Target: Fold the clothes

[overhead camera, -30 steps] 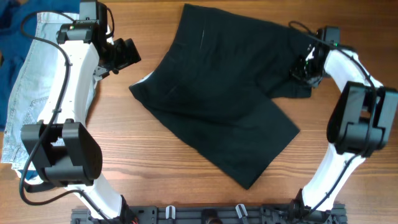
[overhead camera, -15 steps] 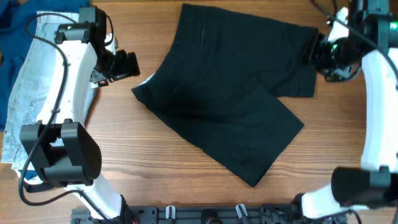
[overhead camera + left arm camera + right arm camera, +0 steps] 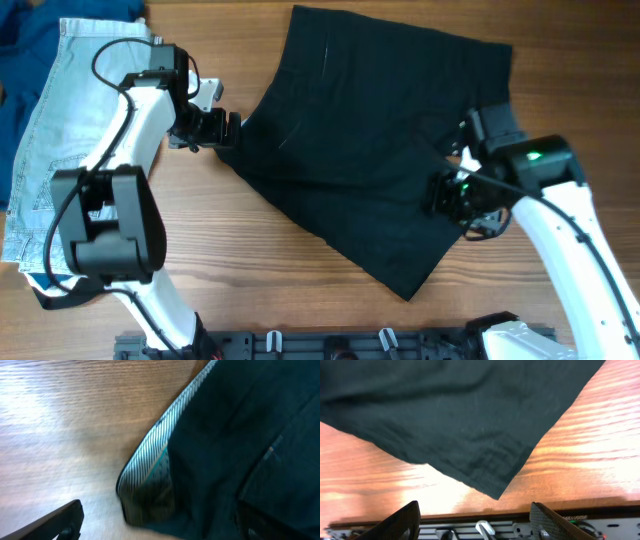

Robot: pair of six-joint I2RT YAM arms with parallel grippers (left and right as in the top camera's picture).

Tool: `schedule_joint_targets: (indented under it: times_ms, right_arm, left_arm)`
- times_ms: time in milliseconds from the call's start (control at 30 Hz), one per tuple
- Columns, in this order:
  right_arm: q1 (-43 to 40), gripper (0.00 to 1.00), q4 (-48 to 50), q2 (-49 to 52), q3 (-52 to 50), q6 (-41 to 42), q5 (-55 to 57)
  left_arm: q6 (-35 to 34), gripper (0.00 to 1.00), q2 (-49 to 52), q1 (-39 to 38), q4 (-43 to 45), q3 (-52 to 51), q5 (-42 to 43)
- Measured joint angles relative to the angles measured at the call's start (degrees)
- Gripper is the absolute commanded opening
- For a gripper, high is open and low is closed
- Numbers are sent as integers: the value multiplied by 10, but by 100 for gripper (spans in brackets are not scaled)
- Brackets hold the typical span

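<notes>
At the black shorts' (image 3: 370, 150) left corner, the left gripper (image 3: 228, 130) is hovering wide open, empty; the right gripper (image 3: 447, 195) is hanging part open, empty, over their near-right leg.

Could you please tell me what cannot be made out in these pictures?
Blue cloth: cut off by the overhead view's top-left corner; its kind is unclear.
Denim: overhead, the left arm covers part of it.
Left end effector: the left wrist view is blurred, so whether its fingers touch the shorts is unclear.
Right end effector: overhead, its body hides the shorts beneath.
</notes>
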Motion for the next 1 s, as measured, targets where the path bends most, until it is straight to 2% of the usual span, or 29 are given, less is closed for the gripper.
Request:
schedule_joint_targets:
  times_ms: [67, 100, 133, 167, 400, 633, 700, 733, 767, 800, 1000]
  right_arm:
    - [31, 71, 14, -1, -33, 31, 5]
    - [45, 71, 17, -1, -51, 49, 7]
    - [56, 71, 20, -1, -66, 65, 9]
    - [69, 71, 21, -1, -84, 81, 9]
    - [172, 74, 106, -2, -224, 195, -5]
    - [176, 77, 202, -3, -326, 278, 15]
    - [176, 68, 225, -3, -338, 288, 22]
    - [176, 50, 236, -3, -341, 292, 24]
    - [176, 20, 252, -3, -343, 295, 24]
    - [176, 4, 260, -3, -343, 295, 24]
    - [169, 4, 247, -4, -338, 284, 27]
  left_arm:
    - [5, 51, 25, -2, 3, 0, 14]
    - [3, 28, 34, -5, 2, 0, 22]
    - [0, 12, 39, -8, 1, -1, 27]
    - [-5, 4, 41, -13, 0, -3, 30]
    - [-85, 4, 42, -26, -23, -3, 42]
    - [-103, 4, 42, -26, -40, -3, 47]
    - [-104, 4, 42, -26, -40, -3, 47]
    - [-104, 4, 42, -26, -41, -3, 47]
    - [-104, 4, 42, -26, -42, -3, 47]
    - [-104, 4, 42, -26, -42, -3, 47]
    - [-118, 4, 39, -25, -58, -3, 49]
